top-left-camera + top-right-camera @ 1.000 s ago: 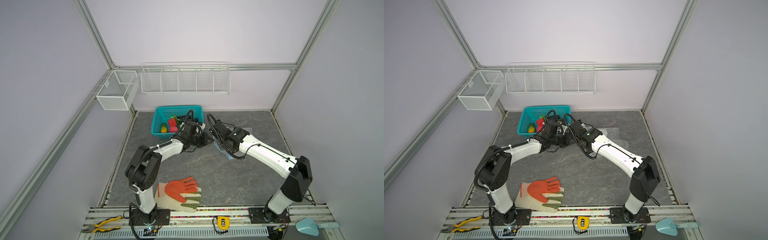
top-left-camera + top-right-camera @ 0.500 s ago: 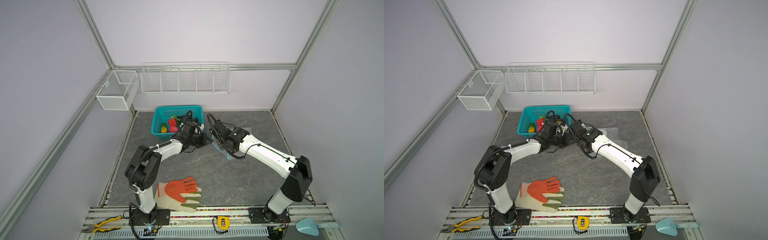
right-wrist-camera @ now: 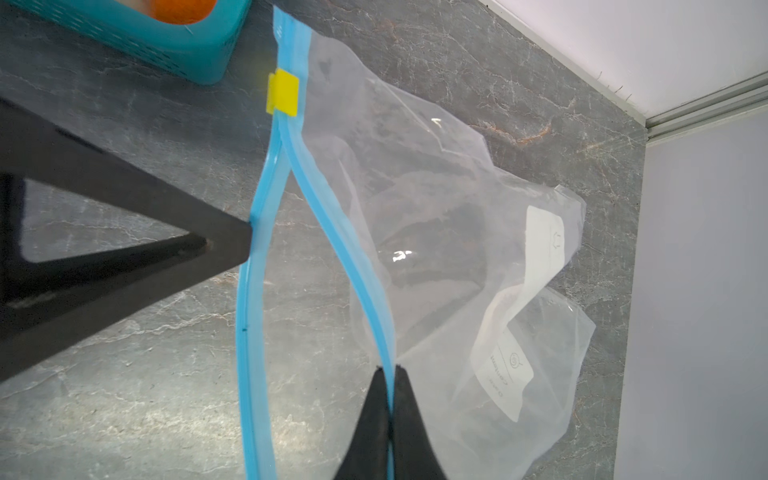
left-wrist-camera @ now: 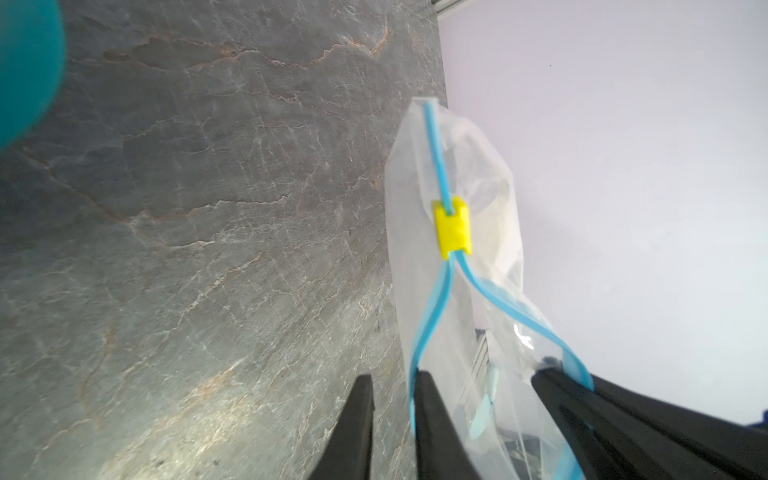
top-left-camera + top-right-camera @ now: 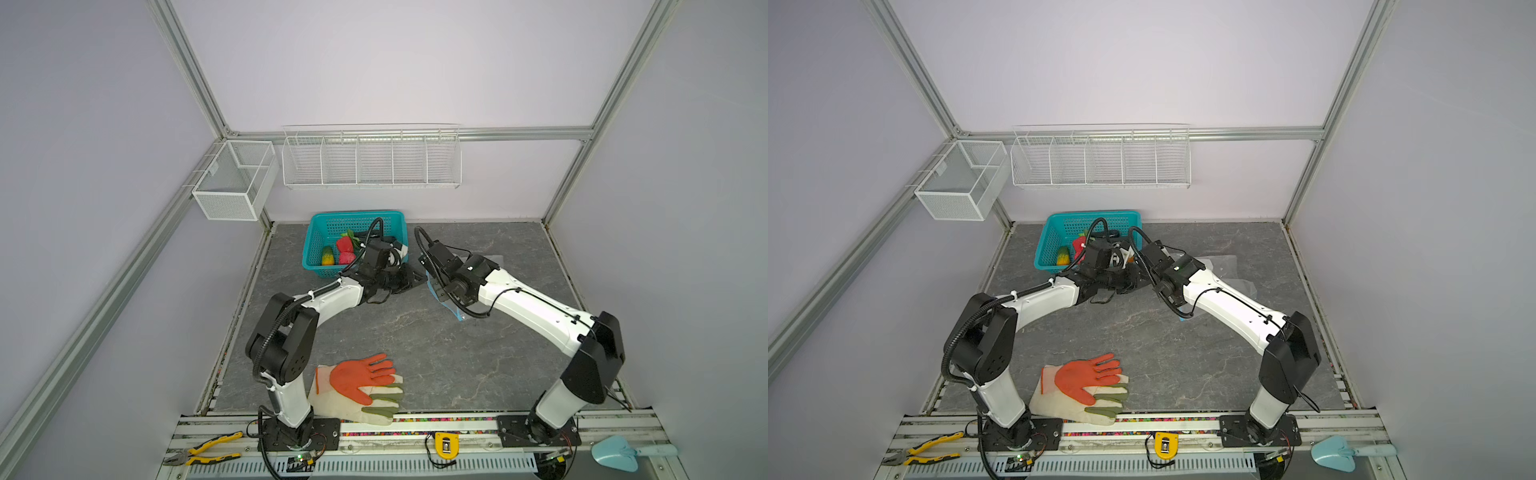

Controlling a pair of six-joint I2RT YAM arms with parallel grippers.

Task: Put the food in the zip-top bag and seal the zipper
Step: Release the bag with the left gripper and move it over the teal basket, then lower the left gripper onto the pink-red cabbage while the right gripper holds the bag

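The clear zip-top bag (image 3: 457, 232) lies on the grey floor beside the teal basket, its mouth lifted. The blue zipper (image 3: 332, 232) is parted into two lips below a yellow slider (image 3: 283, 92) (image 4: 452, 228). My right gripper (image 3: 390, 370) is shut on one lip. My left gripper (image 4: 392, 382) stands slightly open, and the other lip (image 4: 415, 357) rests against the inner side of one finger. In both top views the two grippers meet at the bag's mouth (image 5: 451, 311), next to the basket. The food (image 5: 345, 247) (image 5: 1064, 255) lies in the basket.
The teal basket (image 5: 353, 218) (image 5: 1084, 218) stands against the back wall. Orange-and-white gloves (image 5: 361, 386) lie near the front edge. Pliers (image 5: 203, 451), a yellow tape measure (image 5: 446, 446) and a blue scoop (image 5: 619, 453) sit on the front rail. Wire racks (image 5: 370, 160) hang on the wall.
My left gripper's jaws have come a little apart at the zipper lip. Both arms have hardly moved, and the right gripper keeps its hold.
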